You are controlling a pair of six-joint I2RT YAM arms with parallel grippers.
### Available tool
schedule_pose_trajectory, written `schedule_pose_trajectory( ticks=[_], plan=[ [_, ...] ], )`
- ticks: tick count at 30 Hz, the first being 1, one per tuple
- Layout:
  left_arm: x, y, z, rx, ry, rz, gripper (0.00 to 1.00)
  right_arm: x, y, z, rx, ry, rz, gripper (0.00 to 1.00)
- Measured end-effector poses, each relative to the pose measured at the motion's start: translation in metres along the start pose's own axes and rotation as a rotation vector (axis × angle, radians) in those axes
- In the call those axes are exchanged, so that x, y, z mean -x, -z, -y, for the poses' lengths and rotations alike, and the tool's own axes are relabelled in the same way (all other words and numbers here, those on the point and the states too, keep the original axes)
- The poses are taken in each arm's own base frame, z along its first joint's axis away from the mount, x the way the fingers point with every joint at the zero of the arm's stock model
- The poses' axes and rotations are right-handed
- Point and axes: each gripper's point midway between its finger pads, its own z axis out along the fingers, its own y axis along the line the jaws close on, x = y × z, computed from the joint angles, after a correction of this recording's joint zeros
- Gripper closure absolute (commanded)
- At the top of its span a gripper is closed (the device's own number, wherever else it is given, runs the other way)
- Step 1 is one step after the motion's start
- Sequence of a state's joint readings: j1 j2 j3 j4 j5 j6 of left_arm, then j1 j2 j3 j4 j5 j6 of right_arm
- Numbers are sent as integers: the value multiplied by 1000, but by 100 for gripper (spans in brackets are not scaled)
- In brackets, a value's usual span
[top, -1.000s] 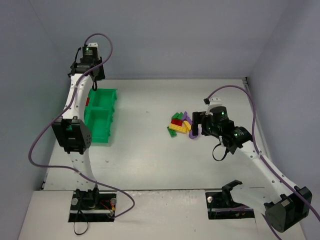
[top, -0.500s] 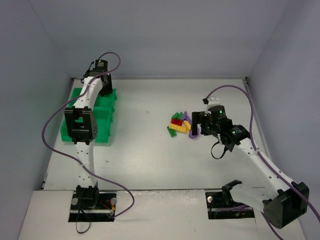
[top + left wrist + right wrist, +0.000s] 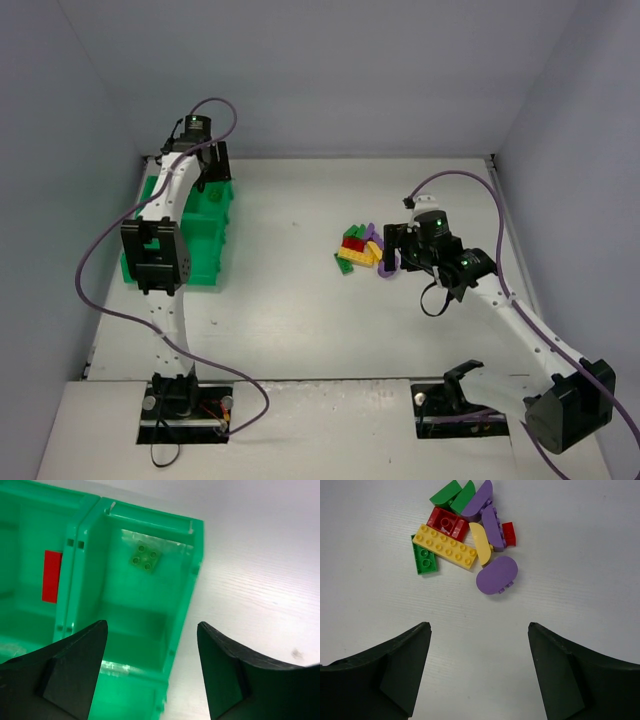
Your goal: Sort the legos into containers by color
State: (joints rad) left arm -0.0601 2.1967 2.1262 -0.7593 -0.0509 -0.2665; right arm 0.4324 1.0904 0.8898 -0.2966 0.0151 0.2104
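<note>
Green four-stud brick [image 3: 144,559] sits in one tray compartment [image 3: 142,602]; my left tool [image 3: 151,628] and right tool [image 3: 479,628] both hang open, holding nothing.

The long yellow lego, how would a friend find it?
On the white table, just right of the middle, lies a small pile of legos. In the right wrist view, the long yellow lego lies slanted between a red brick and a green brick. It is the longest piece, with two rows of bumps; the other yellow piece is short and rounded.
</note>
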Motion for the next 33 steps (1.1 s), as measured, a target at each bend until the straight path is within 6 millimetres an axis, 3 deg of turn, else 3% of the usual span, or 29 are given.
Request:
schedule_pose_trajectory(
  ticks=[3,6,9,13,15,18,24,29,31,33],
  plan=[
    [11,34,11,-41,-2,51,33,0,0,-1,3,-3,0,30],
    [17,82,46,-116,-49,123,33,0,0,-1,4,-13,-1,35],
    [-3,131,114,-257,-150,170,33,0,1,-2,5,-26,2,41],
    [-57,163,205,-461,-288,152,33,2,3,-3,11,-40,11,42],
    [-82,161,234,-521,-339,111,33,3,5,-6,23,-49,16,42],
    [-114,141,261,-550,-397,36,33,5,9,-8,38,-57,28,41],
    [-175,111,291,-537,-489,-87,36,10,15,-10,50,-74,50,40],
    [-211,116,304,-545,-505,-142,38,10,16,-11,54,-79,50,39],
    [-224,115,299,-527,-490,-174,30,10,16,-11,54,-79,52,39],
    [-233,111,294,-498,-460,-200,29,10,16,-11,55,-79,53,38]
  ],
)
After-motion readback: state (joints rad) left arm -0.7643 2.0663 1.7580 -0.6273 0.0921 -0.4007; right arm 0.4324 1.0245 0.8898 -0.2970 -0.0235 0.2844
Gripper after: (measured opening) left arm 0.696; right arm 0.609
